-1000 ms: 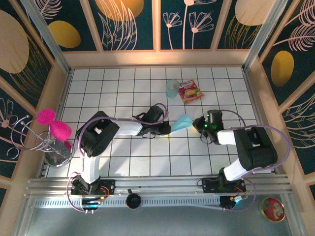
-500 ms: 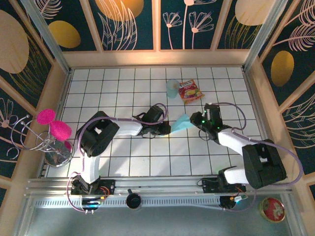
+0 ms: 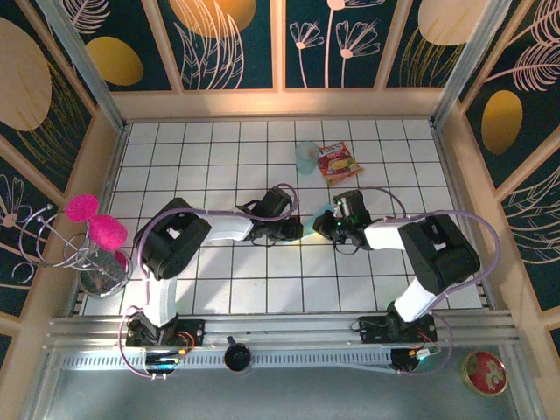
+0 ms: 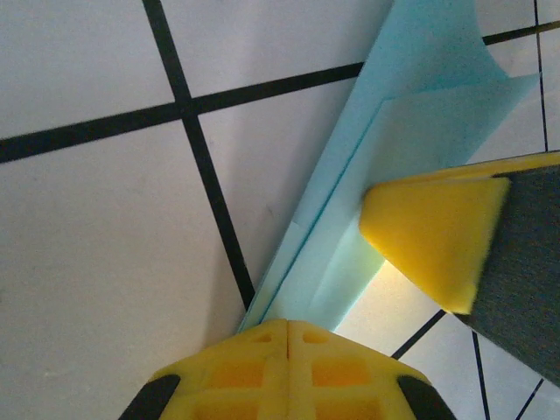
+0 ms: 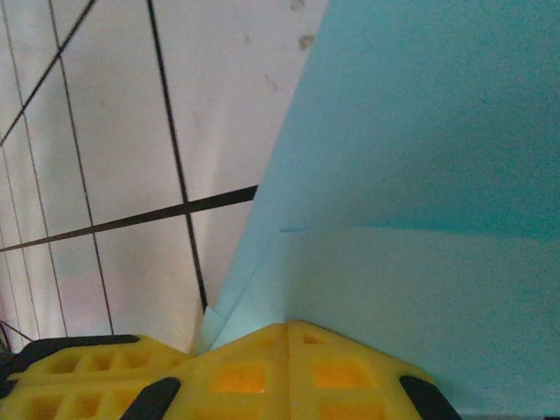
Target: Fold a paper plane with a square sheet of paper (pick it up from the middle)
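**Item:** sheet of paper [image 4: 420, 114], light teal, folded into a long taper with its layers showing.
**Location:** just on the near side of the snack packet [image 3: 339, 163], towards the arm bases.
**Long axis:** runs left to right past the packet, narrow tip to the left, broad end to the right.
**Holders:** left gripper [image 4: 287, 325], fingers together and pinching the tip, left of the packet. Right gripper [image 5: 289, 328], shut on the paper's middle, directly nearward of the packet.
**Judgement:** both arms are equally near, so the next crease depends on this shared line.

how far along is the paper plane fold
Done: the teal paper is folded into overlapping layers tapering to a point. In hand: left gripper and right gripper are shut on it. Left: no dart with a centre ridge yet, so probably more folds.
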Available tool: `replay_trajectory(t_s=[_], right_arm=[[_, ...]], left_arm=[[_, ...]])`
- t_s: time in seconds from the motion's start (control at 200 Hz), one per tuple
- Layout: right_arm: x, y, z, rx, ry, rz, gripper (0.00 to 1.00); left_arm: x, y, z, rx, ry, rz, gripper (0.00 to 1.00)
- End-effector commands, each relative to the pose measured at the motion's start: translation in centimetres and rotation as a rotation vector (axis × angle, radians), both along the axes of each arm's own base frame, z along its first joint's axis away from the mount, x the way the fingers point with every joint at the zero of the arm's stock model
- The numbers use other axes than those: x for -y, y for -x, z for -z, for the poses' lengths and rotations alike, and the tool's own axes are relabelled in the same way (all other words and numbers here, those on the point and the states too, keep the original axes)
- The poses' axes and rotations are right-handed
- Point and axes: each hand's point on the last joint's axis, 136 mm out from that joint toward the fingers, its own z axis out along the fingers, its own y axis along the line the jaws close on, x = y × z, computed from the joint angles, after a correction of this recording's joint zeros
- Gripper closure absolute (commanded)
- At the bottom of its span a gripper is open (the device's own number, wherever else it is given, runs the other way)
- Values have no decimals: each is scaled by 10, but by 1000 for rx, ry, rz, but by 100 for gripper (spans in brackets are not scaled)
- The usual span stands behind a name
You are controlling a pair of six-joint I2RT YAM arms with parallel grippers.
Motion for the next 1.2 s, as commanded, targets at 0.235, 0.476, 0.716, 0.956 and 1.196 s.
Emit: replay_trajectory(t_s=[0.235,0.476,0.716,0.956,1.196], right_arm=[[15,-5,18,-32,78,-52,94],[12,-4,21,-44,76,-76,94],[13,-3,26,-61,84,-77,94],[16,-3,31,-73,101,-71,94],[25,-2,40,-113,139,-53,94]], left_arm=[[26,-5,-34,45,71,124,94],[26,-7,-7,13,11,146,98],[22,-5,9,-9,-33,161,100],[10,4,22,-30,-76,160,100],[-12,28,31,-67,-121,188,100]])
